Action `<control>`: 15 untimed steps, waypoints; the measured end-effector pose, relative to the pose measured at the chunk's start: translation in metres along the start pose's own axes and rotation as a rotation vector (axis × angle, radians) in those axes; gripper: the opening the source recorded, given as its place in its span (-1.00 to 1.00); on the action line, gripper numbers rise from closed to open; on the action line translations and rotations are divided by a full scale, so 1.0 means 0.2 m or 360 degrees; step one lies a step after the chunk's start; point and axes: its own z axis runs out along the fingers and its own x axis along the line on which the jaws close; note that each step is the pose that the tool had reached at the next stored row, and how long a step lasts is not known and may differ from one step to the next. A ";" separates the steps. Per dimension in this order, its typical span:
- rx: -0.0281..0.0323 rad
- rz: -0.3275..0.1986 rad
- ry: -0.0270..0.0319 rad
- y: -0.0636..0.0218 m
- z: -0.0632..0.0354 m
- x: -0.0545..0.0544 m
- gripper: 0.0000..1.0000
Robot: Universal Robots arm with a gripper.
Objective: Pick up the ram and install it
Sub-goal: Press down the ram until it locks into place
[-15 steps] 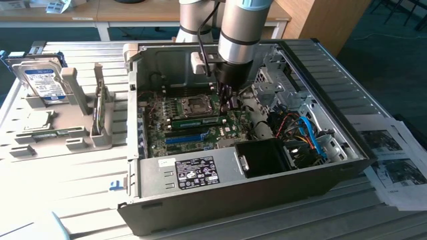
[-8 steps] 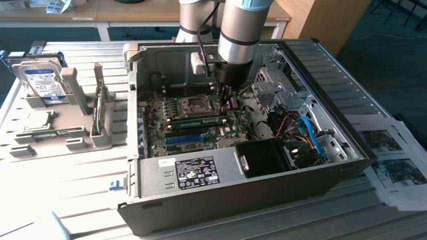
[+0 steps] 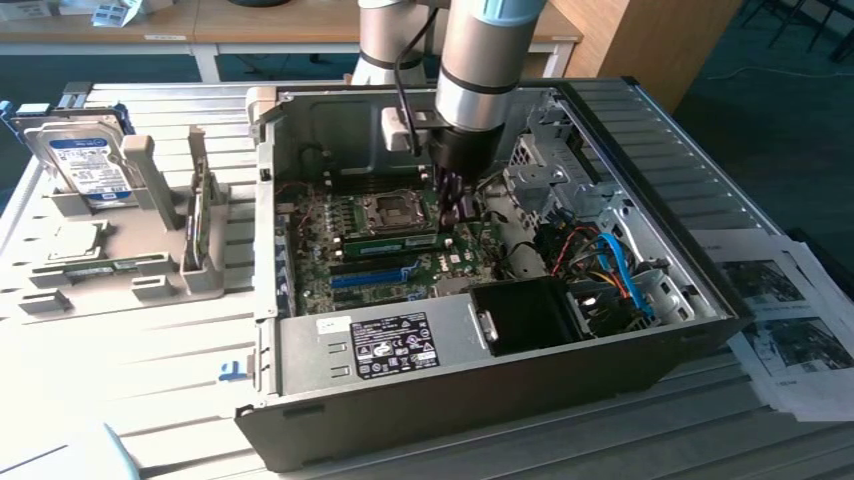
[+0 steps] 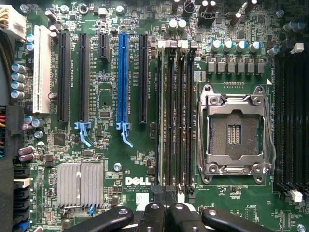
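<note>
The end effector (image 3: pixel 451 196), clenched shut (nothing visibly gripped), hangs inside the computer case (image 3: pixel 694 300), just above the ram (image 3: pixel 391 244) seated beside the CPU socket (image 3: pixel 398 208).

Ram (image 3: pixel 394 243): long narrow green stick, standing on edge in motherboard slot inside open case, just beside processor socket; from wrist view seen edge-on (image 4: pixel 173 121) among dark memory slots.

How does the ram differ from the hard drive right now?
The ram is a narrow green stick; the hard drive is a broad silver block with a blue-white label. The ram sits on the motherboard inside the case; the hard drive stands in the grey holder outside it, at the exterior view's left. Both are flat and rectangular.
</note>
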 end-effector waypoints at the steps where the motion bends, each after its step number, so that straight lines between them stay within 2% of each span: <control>1: -0.00001 0.0000 0.00004 0.000 0.004 0.00 -0.80; 15: -0.00002 0.0000 0.00005 0.000 0.027 0.00 -0.80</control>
